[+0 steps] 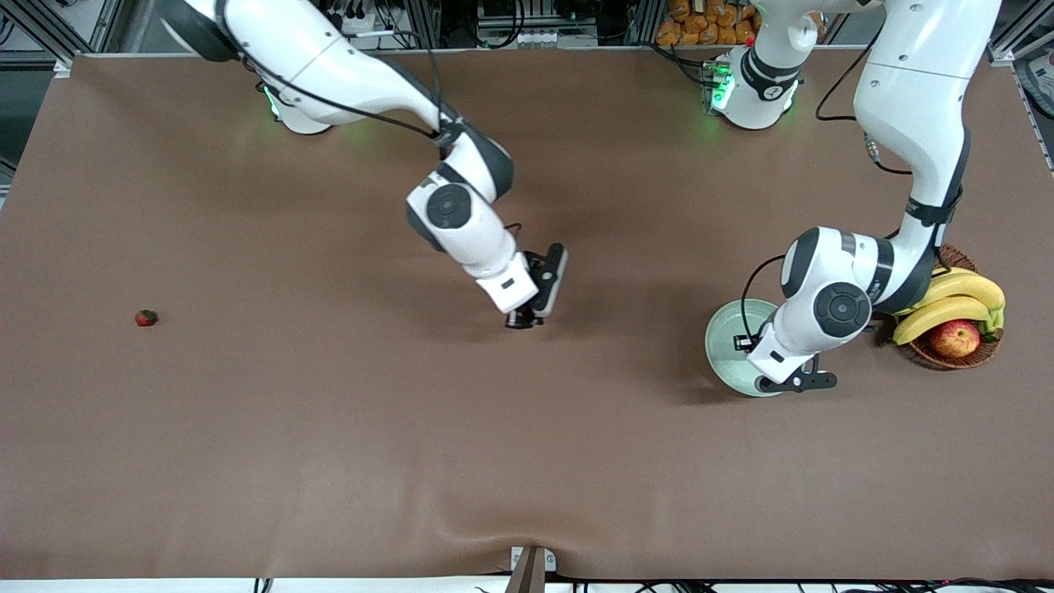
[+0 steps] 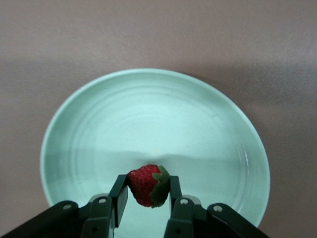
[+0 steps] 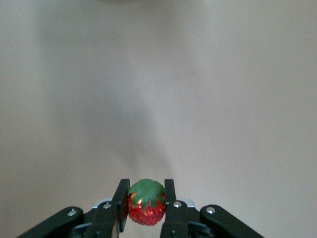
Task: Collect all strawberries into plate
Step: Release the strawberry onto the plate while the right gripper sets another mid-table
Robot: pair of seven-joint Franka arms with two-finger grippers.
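So the left gripper (image 2: pixel 146 196) is hanging right over the plate (image 2: pixel 89 129) and clamping a strawberry (image 2: pixel 147 184) between its fingers, which makes this the drop-off step as far as I can tell. Best way to do it, I'd say: be low over the middle of the plate before letting go, so the berry isn't bouncing or rolling over that shallow rim. The plate itself is looking empty, nothing landed in it yet. Meanwhile the right gripper (image 3: pixel 146 206) is over bare table (image 1: pixel 329 453) around the middle, also pinching a strawberry of its own (image 3: pixel 146 203), so it's probably going to need the same spot next; the left arm should be clearing out first or they're going to be crowding each other. A third strawberry (image 1: pixel 146 317) is sitting alone way off toward the right arm's end of the table. Just beside the plate there's a wicker basket (image 1: pixel 947 358) holding bananas (image 1: pixel 955 301) and an apple (image 1: pixel 955 338), partly tucked under the left arm, so that's the one thing worth not bumping.
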